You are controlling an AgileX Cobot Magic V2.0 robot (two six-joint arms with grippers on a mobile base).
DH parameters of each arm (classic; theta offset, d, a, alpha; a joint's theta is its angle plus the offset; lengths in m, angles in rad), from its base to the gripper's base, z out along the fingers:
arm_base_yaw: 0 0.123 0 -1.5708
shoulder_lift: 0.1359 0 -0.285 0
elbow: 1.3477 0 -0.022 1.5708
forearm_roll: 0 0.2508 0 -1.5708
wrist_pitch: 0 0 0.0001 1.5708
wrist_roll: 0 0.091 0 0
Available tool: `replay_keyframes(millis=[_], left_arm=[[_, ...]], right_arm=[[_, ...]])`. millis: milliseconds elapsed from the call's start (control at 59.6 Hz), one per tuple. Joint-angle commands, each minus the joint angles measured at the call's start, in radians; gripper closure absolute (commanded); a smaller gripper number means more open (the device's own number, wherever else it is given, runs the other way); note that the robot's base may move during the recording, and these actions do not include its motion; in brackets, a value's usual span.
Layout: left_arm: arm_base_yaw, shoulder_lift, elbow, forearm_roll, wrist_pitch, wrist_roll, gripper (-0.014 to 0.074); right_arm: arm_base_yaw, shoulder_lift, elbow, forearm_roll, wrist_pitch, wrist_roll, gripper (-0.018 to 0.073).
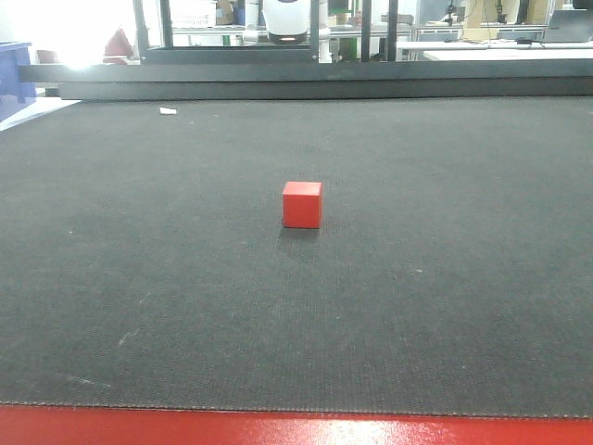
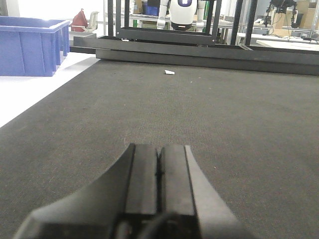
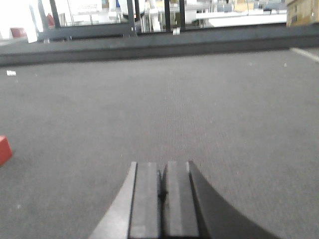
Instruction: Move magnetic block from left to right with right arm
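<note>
The magnetic block [image 1: 302, 204], a small red cube, stands alone on the dark mat near the middle of the front view. In the right wrist view only its corner [image 3: 4, 149] shows at the left edge, well to the left of my right gripper [image 3: 163, 164], which is shut with nothing between its pads. My left gripper [image 2: 159, 147] is shut too, well above bare mat, and the cube does not appear in its view. Neither arm shows in the front view.
A dark textured mat [image 1: 445, 278] covers the table, with a red strip [image 1: 278, 428] along its near edge. A small white scrap [image 1: 168, 111] lies far back left. A blue bin [image 2: 30, 45] stands off the mat's left side. A black rail [image 1: 315, 79] bounds the far edge.
</note>
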Motion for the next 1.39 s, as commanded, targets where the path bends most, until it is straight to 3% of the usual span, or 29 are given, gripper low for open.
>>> replay_keyframes(millis=[0,184,319,419,621,688,788,956,1107,1375], left_arm=[[0.001,-0.014,0.010,0.000,-0.090,-0.004,0.0713],[0.001,-0.014,0.010,0.000,-0.090,-0.004,0.0713],[0.001,-0.014,0.010,0.000,-0.090,-0.004,0.0713],[0.001,-0.014,0.010,0.000,-0.090,-0.004,0.0713],[0.001,-0.014,0.010,0.000,-0.090,-0.004,0.0713],[0.001,-0.014,0.010,0.000,-0.090,-0.004,0.0713],[0.001,-0.014,0.010,0.000,-0.090,-0.004,0.0713],[0.001,-0.014,0.010,0.000,-0.090,-0.004,0.0713],[0.001,-0.014,0.010,0.000,-0.090,-0.004,0.0713],[0.001,-0.014,0.010,0.000,-0.090,-0.004,0.0713]], right_arm=[[0.000,-0.020,-0.018,-0.008,-0.121,-0.007,0.0498],[0.000,0.020,-0.204,-0.013,0.022,-0.006,0.0498],[0.000,0.141,-0.373,-0.013,0.050,-0.006,0.0474],[0.002,0.261,-0.467,-0.013,0.050,-0.006,0.0370],[0.025,0.528,-0.613,-0.013,0.063,-0.006,0.0035],[0.045,0.623,-0.666,-0.014,0.090,-0.006,-0.0022],[0.091,0.751,-0.756,-0.014,0.167,-0.006,-0.0036],[0.246,0.963,-0.943,-0.024,0.321,0.006,-0.0036],[0.390,1.153,-1.130,-0.099,0.458,0.170,-0.0036],[0.568,1.451,-1.418,-0.305,0.684,0.538,-0.0036]])
